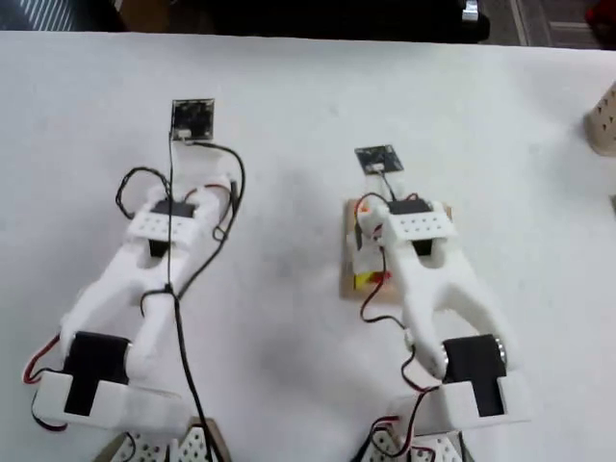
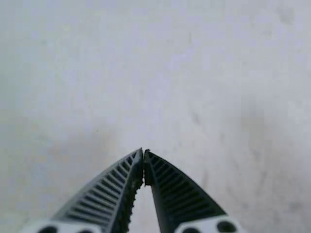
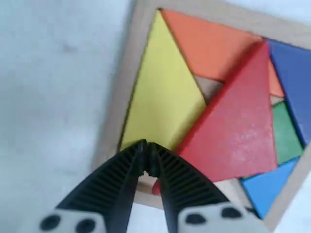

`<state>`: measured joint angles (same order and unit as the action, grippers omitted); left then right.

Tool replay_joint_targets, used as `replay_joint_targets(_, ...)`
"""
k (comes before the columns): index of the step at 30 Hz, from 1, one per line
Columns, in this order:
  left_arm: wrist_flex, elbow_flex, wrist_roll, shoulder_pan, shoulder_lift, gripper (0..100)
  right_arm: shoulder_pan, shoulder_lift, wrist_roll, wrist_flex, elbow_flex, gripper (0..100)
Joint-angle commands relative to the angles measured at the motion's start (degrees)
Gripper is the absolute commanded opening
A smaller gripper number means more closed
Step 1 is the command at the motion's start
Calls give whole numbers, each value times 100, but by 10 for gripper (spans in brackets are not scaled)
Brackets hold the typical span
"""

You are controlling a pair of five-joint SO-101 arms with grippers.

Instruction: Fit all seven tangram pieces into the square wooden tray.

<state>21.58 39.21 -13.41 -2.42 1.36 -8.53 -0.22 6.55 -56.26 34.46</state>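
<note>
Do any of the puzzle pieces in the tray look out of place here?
Yes. The red triangle lies askew in the wooden tray. It overlaps the orange piece, and bare wood shows between it and the yellow triangle.

- From above, the right arm (image 1: 423,279) covered most of the wooden tray (image 1: 347,274); just one rim strip and a sliver of the yellow piece (image 1: 367,280) showed beside it.
- The right claw (image 3: 147,148) hid the tray's corner beside the yellow piece; a red scrap (image 3: 155,187) behind it was too small to identify.
- The dark blue piece (image 3: 294,73) across the tray ran off the picture's edge.
- The red piece (image 3: 233,126) did not sit flat in the tray but overlapped its neighbours.
- A tan perforated object (image 1: 603,120), well apart from the tray, was cut by the edge.
</note>
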Motion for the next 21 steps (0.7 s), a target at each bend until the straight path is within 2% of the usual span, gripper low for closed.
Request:
replay_joint_targets(1, -185, -299, 53, 48, 13, 24, 444, -382, 44, -145, -35, 18)
replay_joint_targets(10, -185, -290, 53, 31, 13, 24, 954, -971, 695, -136, 527, 18)
replay_joint_targets(16, -185, -281, 53, 22, 13, 24, 1666, -971, 1020, 92, 536, 18)
replay_joint_targets(21, -185, -273, 53, 22, 13, 24, 1965, -1033, 1081, 31, 492, 18)
